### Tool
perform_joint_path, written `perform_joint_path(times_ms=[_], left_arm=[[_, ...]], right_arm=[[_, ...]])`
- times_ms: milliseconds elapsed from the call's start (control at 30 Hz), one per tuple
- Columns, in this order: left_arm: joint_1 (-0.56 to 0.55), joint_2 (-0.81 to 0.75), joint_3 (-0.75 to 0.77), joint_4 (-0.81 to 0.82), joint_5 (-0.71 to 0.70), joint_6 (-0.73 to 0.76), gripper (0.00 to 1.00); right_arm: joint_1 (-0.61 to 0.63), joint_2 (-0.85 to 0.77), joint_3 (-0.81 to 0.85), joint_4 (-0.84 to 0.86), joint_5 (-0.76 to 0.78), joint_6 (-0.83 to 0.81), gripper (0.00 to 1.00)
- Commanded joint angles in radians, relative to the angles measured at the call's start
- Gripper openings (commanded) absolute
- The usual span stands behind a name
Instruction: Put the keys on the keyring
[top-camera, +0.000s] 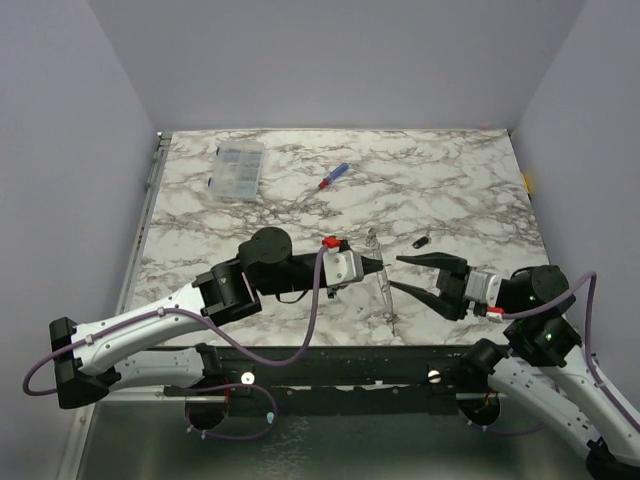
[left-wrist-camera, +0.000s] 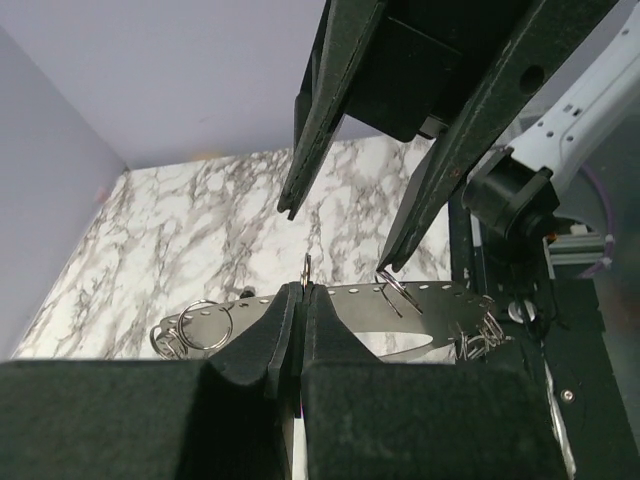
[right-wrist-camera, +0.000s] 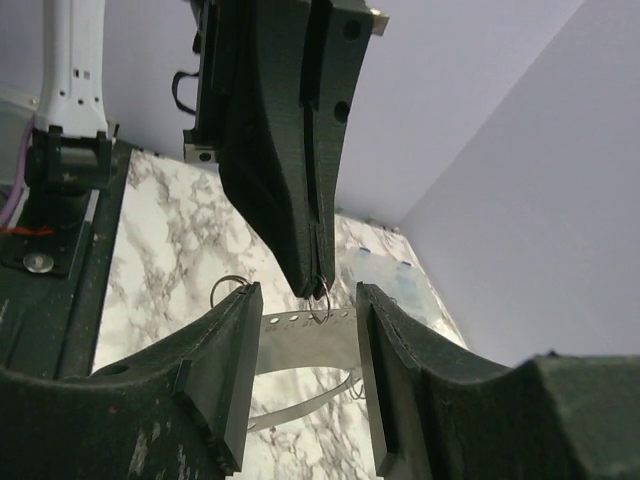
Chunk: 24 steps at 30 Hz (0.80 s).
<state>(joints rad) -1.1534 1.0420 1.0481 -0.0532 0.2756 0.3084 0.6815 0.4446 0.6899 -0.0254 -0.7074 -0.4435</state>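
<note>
Grips the keyring (left-wrist-camera: 445, 293) at about mid-length with the left gripper (left-wrist-camera: 303, 300), fingers clenched flat together on a small wire ring at the edge of the thin pale strip. Holds it over the near middle of the marble tabletop (top-camera: 450, 180), running roughly away from the arm bases in the overhead view, both ends free on either side of the pinch. Cannot tell whether those ends touch the marble. Shows, in the left wrist view, a row of small holes along the strip and several small wire rings (left-wrist-camera: 181, 325) hanging from it. Cannot tell whether any ring carries a key.

Points the right gripper (top-camera: 396, 274) straight at the pinch from the opposite side, fingers released and spread. Puts both fingers to the right of the strip, one on each side of the left fingertips, touching neither as far as can be seen. Grasps nothing.

Just beyond the right gripper's far finger, flat on the marble: one key (top-camera: 421, 242), tiny and black-headed, apart from the keyring and from both grippers.

Further out, toward the back of the tabletop: a small red-and-blue screwdriver (top-camera: 334, 176), lying at a slant. At the far left: a clear plastic compartment box (top-camera: 240, 168), flat on the marble near the table's edge. Divided into small cells, contents too small to make out. Well apart from the screwdriver, the keyring and both grippers.
</note>
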Motion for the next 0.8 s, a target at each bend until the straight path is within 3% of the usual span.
perform_joint_path(times_ms=[0, 367, 767], left_arm=[[0.000, -0.057, -0.071, 0.253, 0.044, -0.090, 0.00], [0.000, -0.140, -0.238, 0.610, 0.067, -0.222, 0.00], [0.000, -0.143, -0.295, 0.766, 0.099, -0.294, 0.00]], right_arm=[[0.007, -0.018, -0.037, 0.206, -0.032, 0.206, 0.52], [0.007, -0.027, -0.163, 0.554, 0.093, 0.474, 0.52], [0.007, 0.103, -0.133, 0.757, -0.055, 0.618, 0.45]])
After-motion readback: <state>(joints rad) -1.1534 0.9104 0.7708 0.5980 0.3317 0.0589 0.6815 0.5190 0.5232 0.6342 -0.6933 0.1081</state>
